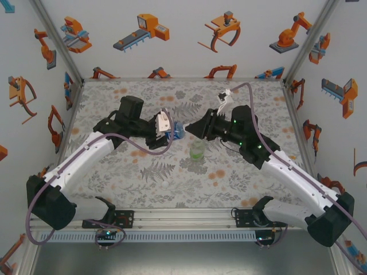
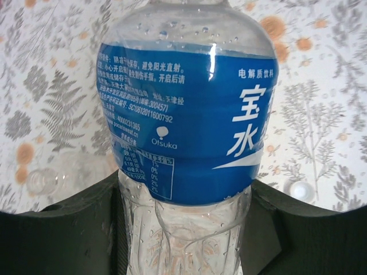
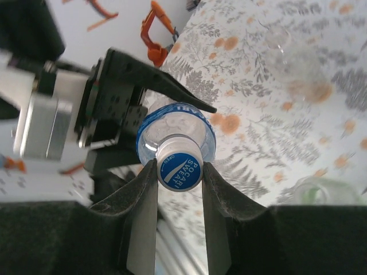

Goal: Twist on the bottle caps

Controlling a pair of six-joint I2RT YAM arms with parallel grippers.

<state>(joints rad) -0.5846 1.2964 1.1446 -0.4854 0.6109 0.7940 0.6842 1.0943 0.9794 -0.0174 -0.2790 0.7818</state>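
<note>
Cap (image 3: 179, 170) pinched snugly between fingers of right gripper (image 3: 179, 165); blue-label bottle (image 2: 189, 114) runs off toward 12 o'clock, left gripper (image 1: 170, 130) clamped round its body.

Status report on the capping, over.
Left pincer shut on blue-label bottle. Right pincer shut on its cap. Green bottle stands apart, nothing blocking.

From above, the blue-label bottle (image 1: 179, 133) is mostly hidden between the left tool (image 1: 173, 134) and right tool (image 1: 191, 130). The left wrist view cuts off its neck and base. The right wrist view hides the sides of its cap (image 3: 179, 171), blurs the clear bottle (image 3: 292, 57) and half hides the green-tinted bottle (image 3: 318, 192).
</note>
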